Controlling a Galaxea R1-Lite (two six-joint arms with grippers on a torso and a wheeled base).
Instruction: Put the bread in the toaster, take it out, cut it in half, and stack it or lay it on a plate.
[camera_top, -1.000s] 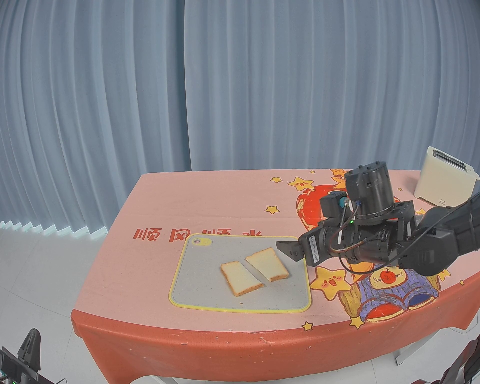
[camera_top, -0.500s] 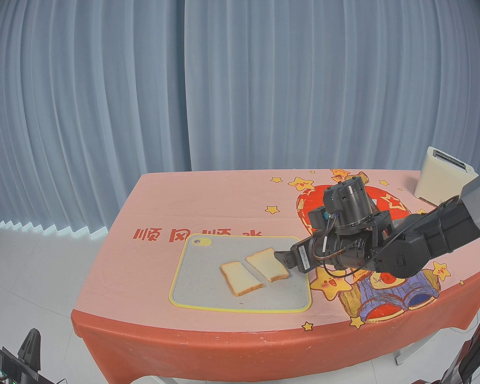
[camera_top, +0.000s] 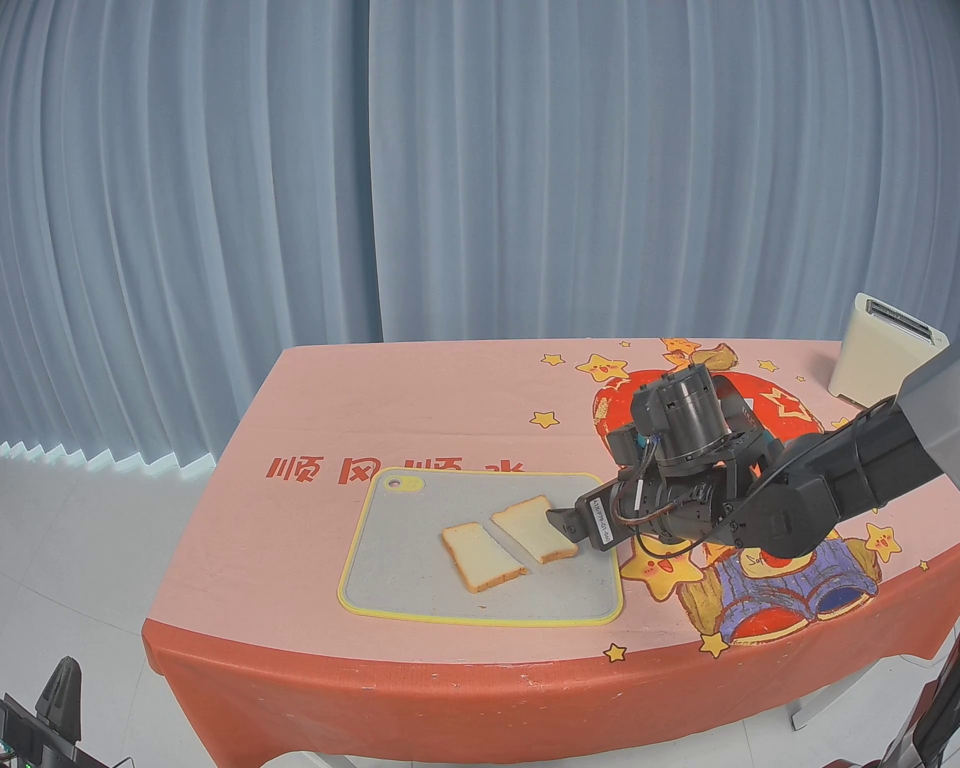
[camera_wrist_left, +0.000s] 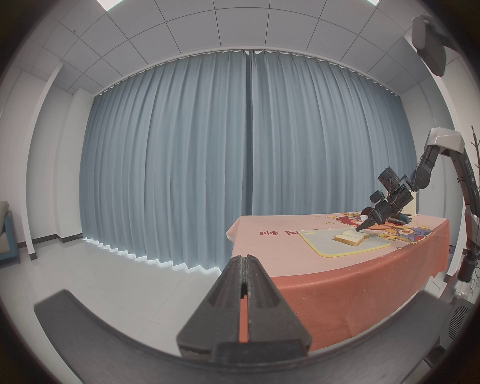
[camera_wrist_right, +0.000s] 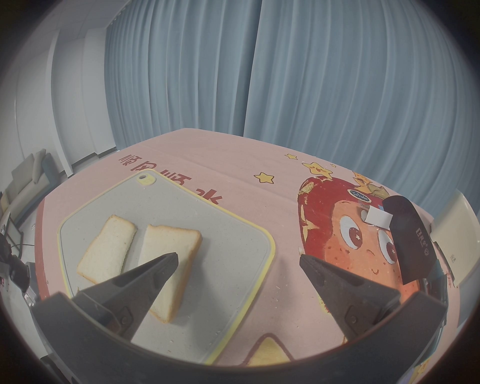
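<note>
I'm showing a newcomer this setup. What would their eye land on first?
Two bread halves lie side by side on the grey cutting board. The right gripper, open, hovers low at the half nearer the robot's right. A white toaster stands at the far right corner of the table.

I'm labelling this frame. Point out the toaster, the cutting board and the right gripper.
toaster (camera_top: 880, 360), head view, its cream side wall.
cutting board (camera_top: 400, 560), head view, bare grey left part.
right gripper (camera_wrist_right: 237, 256), right wrist view, midway between its open fingertips.
</note>
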